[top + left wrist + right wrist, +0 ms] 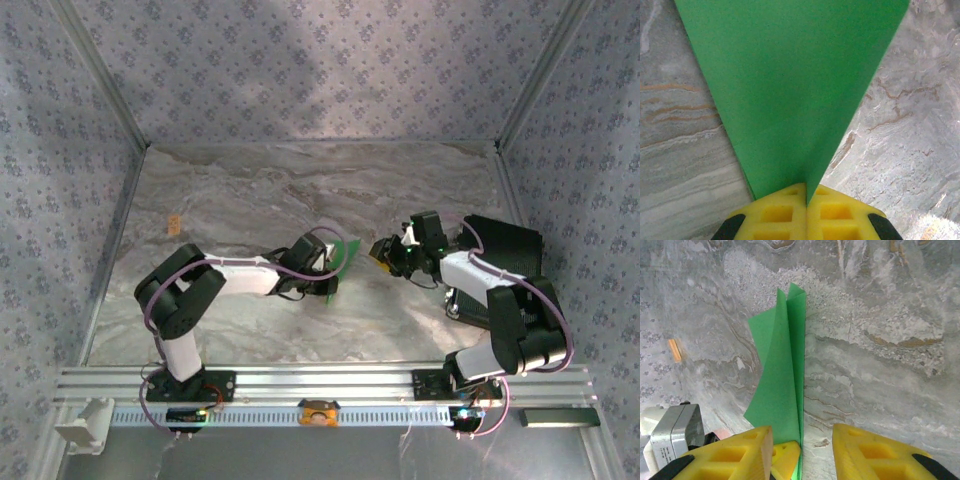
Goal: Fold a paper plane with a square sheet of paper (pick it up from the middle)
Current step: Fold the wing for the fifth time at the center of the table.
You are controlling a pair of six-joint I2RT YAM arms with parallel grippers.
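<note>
Grey marbled tabletop (300, 190). Small orange block (174, 224) lies flat at 9 o'clock, close to the left wall. Black boxy object (508, 240) at 3 o'clock. Slotted aluminium rail (320, 381) runs along 6 o'clock. Patterned wall panel (320, 70) at 12 o'clock.

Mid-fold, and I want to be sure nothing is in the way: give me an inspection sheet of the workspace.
Surface: grey marbled table, no damage seen.
Job's things: green paper, folded, narrowing to a point at the left end effector.
Clutter: small orange block at the table's left, apart from the paper; black object beneath the right arm.
End effectors: left end effector shut on the paper's narrow end; right end effector open, with the paper's edge lined up in its gap.
Cables: purple cables loop along both arms, none seen on the paper.
Surroundings: patterned walls on three sides; metal rail at the near edge.
</note>
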